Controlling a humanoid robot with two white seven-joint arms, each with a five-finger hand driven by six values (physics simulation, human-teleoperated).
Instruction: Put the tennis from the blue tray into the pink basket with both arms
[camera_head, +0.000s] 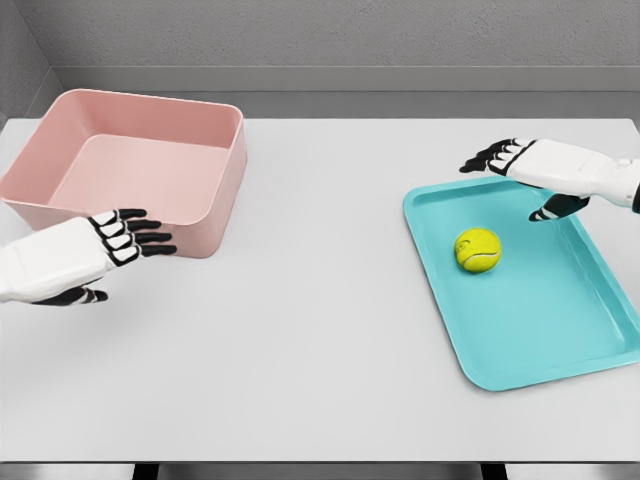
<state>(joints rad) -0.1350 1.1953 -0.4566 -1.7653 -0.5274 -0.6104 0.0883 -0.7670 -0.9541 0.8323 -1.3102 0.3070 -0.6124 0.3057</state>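
A yellow tennis ball (477, 250) lies in the upper left part of the blue tray (560, 330) on the right of the white table. My right hand (512, 175) hovers above the tray's far edge, up and right of the ball, fingers spread and holding nothing. The pink basket (215, 215) stands at the table's far left and holds nothing. My left hand (120, 250) floats just in front of the basket's near wall, fingers extended toward the right, holding nothing.
The white table (320, 350) spreads between basket and tray. A grey wall runs behind its far edge. The table's front edge lies near the bottom of the view.
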